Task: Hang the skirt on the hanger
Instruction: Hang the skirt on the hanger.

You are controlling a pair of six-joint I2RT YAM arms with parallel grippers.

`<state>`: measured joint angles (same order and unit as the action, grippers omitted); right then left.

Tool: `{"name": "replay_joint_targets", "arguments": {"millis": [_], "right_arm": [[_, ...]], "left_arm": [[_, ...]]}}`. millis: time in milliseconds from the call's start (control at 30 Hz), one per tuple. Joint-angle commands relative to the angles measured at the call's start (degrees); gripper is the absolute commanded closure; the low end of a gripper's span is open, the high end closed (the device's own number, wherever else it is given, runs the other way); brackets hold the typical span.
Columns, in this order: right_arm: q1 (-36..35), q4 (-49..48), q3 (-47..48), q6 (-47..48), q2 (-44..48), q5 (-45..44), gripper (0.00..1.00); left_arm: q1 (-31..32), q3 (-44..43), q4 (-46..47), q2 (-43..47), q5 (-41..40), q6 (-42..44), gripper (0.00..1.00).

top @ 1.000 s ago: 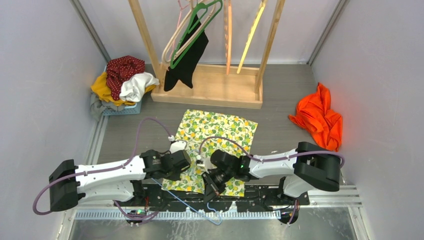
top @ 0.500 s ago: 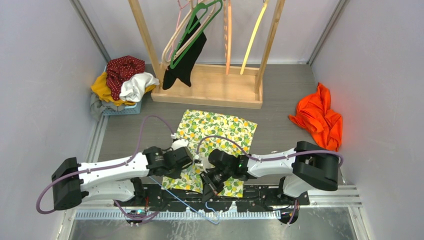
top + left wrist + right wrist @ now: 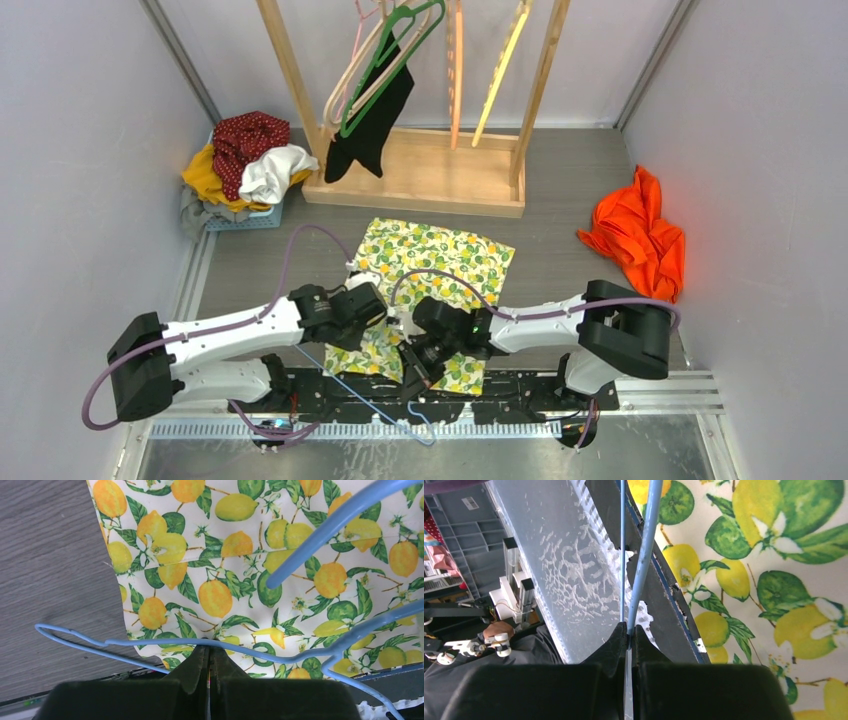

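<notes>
1. Left gripper [image 3: 209, 650] is clamped tight on the thin wire of the blue hanger [image 3: 150, 642].
2. Right gripper [image 3: 628, 630] is pinched on the same hanger, closer to the near edge.
3. Lemon-print skirt [image 3: 440, 255] lies flat mid-table [image 3: 560, 200], its near end under both grippers.
</notes>
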<state>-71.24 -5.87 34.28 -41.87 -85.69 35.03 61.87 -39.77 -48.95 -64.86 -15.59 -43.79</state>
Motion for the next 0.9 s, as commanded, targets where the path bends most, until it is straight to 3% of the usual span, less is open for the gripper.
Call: {"name": "replay_joint_targets", "arguments": {"millis": [0, 133, 433, 867], "right_arm": [[-2.30, -0.58, 2.28, 3.76, -0.71, 11.51, 0.99], [-2.32, -1.22, 1.76, 2.69, -0.51, 14.32, 0.99], [-2.29, 7.31, 3.31, 6.54, -2.42, 12.44, 0.99], [0.19, 18.82, 5.24, 10.52, 1.95, -6.77, 0.99]], "left_arm": [[-2.60, -4.24, 6.76, -0.02, -4.01, 4.61, 1.00], [-2.78, -5.33, 7.01, -1.14, -3.23, 6.33, 1.00], [-3.94, -6.88, 6.42, -2.10, -2.73, 9.22, 1.00], [-5.63, -7.91, 2.00, 2.19, -0.62, 10.68, 1.00]]}}
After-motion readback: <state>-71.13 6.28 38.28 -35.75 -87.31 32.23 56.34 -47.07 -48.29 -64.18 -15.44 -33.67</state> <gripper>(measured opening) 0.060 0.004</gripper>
